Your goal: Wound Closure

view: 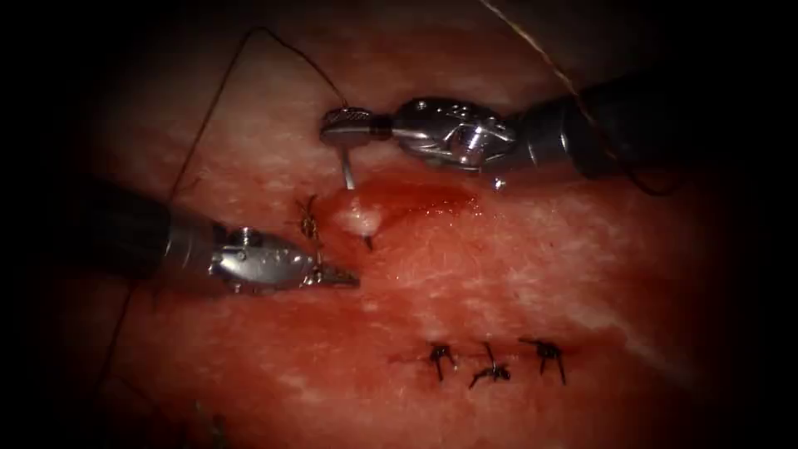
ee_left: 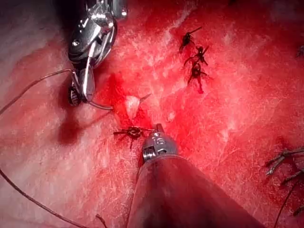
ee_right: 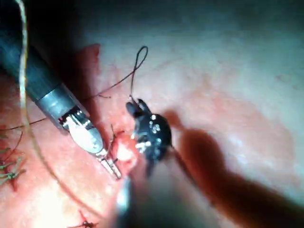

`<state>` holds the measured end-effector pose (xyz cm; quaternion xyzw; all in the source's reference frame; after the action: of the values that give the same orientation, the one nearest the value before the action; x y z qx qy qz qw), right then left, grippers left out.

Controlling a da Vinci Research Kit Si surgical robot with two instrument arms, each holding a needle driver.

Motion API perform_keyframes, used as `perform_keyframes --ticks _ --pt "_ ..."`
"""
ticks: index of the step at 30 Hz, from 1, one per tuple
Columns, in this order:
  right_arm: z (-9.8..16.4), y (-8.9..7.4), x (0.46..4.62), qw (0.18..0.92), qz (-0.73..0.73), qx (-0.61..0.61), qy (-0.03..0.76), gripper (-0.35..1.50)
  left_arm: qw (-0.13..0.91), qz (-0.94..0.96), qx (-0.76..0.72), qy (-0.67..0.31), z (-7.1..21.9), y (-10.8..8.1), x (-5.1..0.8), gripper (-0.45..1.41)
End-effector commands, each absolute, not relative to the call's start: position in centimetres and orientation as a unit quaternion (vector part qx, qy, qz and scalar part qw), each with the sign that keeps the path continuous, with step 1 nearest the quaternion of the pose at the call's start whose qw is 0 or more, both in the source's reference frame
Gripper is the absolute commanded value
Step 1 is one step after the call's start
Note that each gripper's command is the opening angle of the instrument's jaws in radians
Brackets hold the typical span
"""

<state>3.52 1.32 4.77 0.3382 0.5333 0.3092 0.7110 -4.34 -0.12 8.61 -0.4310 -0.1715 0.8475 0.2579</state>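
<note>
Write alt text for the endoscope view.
The right tool holds the needle near its thread end; the needle passes through a raised fold of tissue. The left tool holds nothing, beside a finished stitch.

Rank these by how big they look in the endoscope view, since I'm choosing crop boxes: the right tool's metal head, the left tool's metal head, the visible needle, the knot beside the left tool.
1. right tool, holding the needle's rear end
2. left tool, holding nothing; close to the first
3. needle, passing through the tissue, tip out
4. knot
</note>
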Motion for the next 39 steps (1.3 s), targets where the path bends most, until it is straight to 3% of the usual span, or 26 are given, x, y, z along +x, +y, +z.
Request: perform_keyframes --ticks 1,22,24,26,27,28,31,36,39 --pt "4.79 1.22 3.57 0.707 0.323 0.353 0.521 -0.35 0.257 0.847 -0.431 -0.173 8.67 -0.21 -4.39 -0.45" --pt "4.73 0.46 3.41 0.705 0.352 0.412 0.459 -0.32 0.258 0.846 -0.431 -0.176 8.59 -0.19 -4.37 -0.45" --pt "4.74 0.56 3.36 0.72 0.341 0.369 0.478 0.02 0.253 0.849 -0.432 -0.168 8.51 -0.2 -4.37 -0.45" --pt "4.75 0.6 3.33 0.725 0.334 0.359 0.483 0.07 0.249 0.851 -0.432 -0.164 8.48 -0.2 -4.36 -0.45" --pt "4.79 0.68 3.29 0.731 0.328 0.344 0.489 0.26 0.241 0.854 -0.433 -0.157 8.43 -0.2 -4.36 -0.45" --pt "4.85 0.78 3.22 0.738 0.331 0.32 0.493 0.81 0.225 0.859 -0.436 -0.145 8.36 -0.21 -4.35 -0.45" --pt "5.03 1.04 3.0 0.758 0.344 0.255 0.492 1.38 0.19 0.873 -0.436 -0.105 8.18 -0.25 -4.32 -0.43" --pt "5.09 1.15 2.71 0.76 0.371 0.228 0.483 1.33 0.128 0.898 -0.42 -0.025 8.02 -0.21 -4.34 0.04" --pt "5.11 1.15 2.71 0.756 0.366 0.239 0.488 1.31 0.1 0.908 -0.406 0.007 8.01 -0.18 -4.4 0.15"
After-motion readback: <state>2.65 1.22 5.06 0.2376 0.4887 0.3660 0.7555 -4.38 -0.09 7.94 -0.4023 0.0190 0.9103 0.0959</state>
